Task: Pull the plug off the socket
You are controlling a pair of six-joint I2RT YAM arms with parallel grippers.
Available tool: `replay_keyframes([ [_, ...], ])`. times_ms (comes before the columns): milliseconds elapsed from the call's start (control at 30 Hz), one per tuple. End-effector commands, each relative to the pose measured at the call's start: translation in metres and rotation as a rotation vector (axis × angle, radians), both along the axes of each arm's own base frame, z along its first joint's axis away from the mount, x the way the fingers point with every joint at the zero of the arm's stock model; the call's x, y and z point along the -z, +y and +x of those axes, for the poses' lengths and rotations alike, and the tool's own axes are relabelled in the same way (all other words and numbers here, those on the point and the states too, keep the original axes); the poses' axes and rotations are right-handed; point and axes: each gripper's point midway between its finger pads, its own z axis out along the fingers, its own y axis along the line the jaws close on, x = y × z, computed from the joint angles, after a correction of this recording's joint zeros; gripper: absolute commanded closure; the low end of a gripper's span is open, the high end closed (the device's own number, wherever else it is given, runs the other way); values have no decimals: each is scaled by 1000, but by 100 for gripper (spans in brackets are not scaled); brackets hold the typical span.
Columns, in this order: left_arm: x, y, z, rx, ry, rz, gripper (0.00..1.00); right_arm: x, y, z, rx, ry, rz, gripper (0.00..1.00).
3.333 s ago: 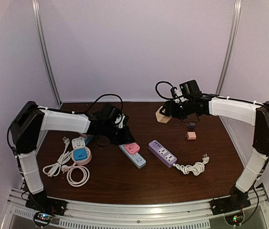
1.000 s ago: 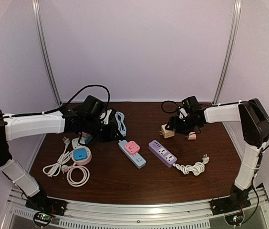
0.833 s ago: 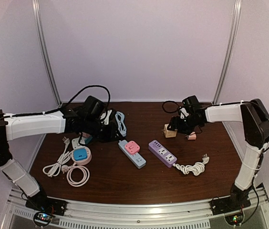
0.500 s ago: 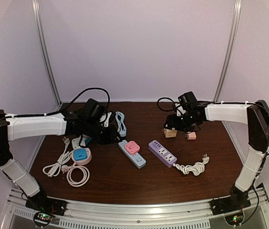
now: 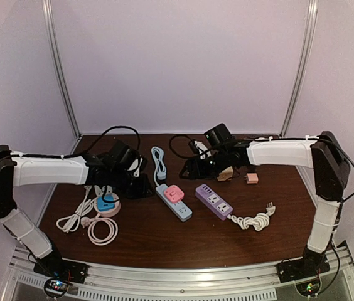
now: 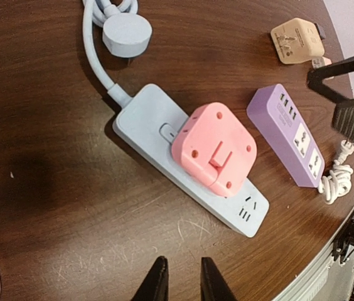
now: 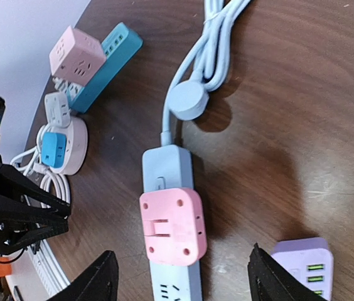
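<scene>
The pink plug (image 6: pixel 213 149) sits seated on the pale blue power strip (image 6: pixel 145 119), which lies slantwise on the bench (image 6: pixel 51 188) across the middle of my left wrist view. My left fingers (image 6: pixel 159 285) show at the bottom edge, below the strip and clear of it, nearly together with a thin gap and nothing between them. My right fingers (image 7: pixel 101 282) are spread wide at the bottom of the right wrist view, with the plug just above the gap and neither finger on it. A purple strip (image 6: pixel 293 141) lies apart at the right. The blue cord's round plug (image 6: pixel 125 34) rests at the top.
</scene>
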Motion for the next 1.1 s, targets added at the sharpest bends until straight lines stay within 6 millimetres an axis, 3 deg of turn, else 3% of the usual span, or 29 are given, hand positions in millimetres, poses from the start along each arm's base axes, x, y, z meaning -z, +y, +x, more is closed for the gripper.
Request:
replay_keyframes([
  [0, -6, 1, 7, -32, -34, -23, 80, 14, 33, -16, -116, 52, 62, 28],
  [333, -5, 6, 5, -41, -34, -22, 80, 49, 57, -29, -156, 128, 74, 29],
  [533, -6, 5, 7, -40, -37, -23, 80, 55, 61, -32, -153, 160, 102, 32],
  [1067, 0, 0, 11, -33, -28, -19, 81, 28, 57, -35, -120, 119, 131, 57],
])
